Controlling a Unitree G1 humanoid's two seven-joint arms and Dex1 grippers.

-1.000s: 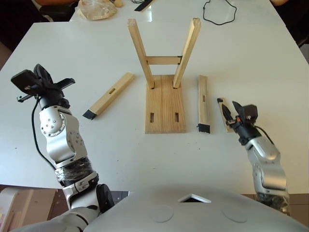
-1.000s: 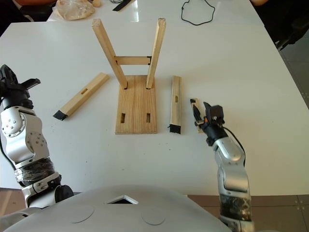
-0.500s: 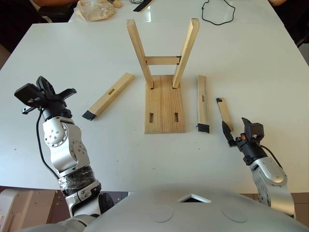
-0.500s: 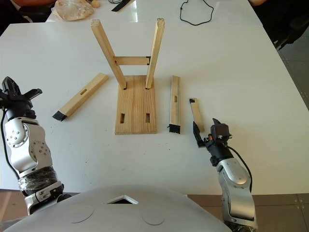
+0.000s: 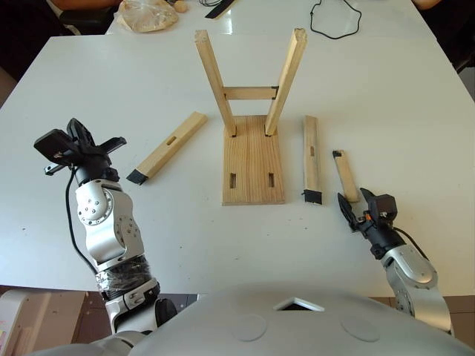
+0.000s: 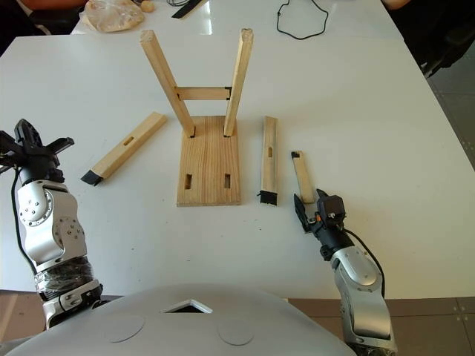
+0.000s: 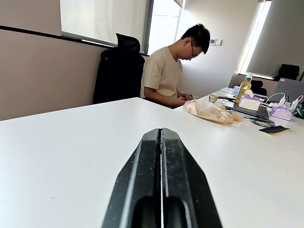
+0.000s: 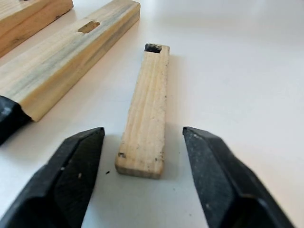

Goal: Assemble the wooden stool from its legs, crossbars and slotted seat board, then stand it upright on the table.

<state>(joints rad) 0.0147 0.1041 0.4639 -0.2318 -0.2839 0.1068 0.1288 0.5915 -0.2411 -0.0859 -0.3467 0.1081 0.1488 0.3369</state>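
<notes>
Head views: the seat (image 5: pixel 254 169) lies flat at the middle of the white desk (image 5: pixel 401 104). Two upright legs (image 5: pixel 214 80) stand in its far slots and splay apart toward the top. A fixed crossbar (image 5: pixel 251 93) joins them partway up, and the seat's two near slots are bare. The left leg (image 5: pixel 168 146) lies flat at an angle, well apart from the seat. The right leg (image 5: pixel 312 158) lies just beside the seat's right edge and parallel to it. The loose crossbar (image 5: pixel 344 175) lies right of that leg. The right hand (image 5: pixel 356 210) sits low at the crossbar's near end. The left hand (image 5: pixel 104 143) is raised over the desk's near-left part, clear of every piece. A bag (image 5: pixel 148 13) and a cable (image 5: pixel 338 18) lie at the far edge.

Left wrist view: the left hand is closed on nothing, its two fingers (image 7: pixel 142 190) pressed flat together above bare desk.

Right wrist view: the right hand is open. Its fingers (image 8: pixel 76 171) stand on either side of the loose crossbar's near end without touching it. The right leg lies alongside.
</notes>
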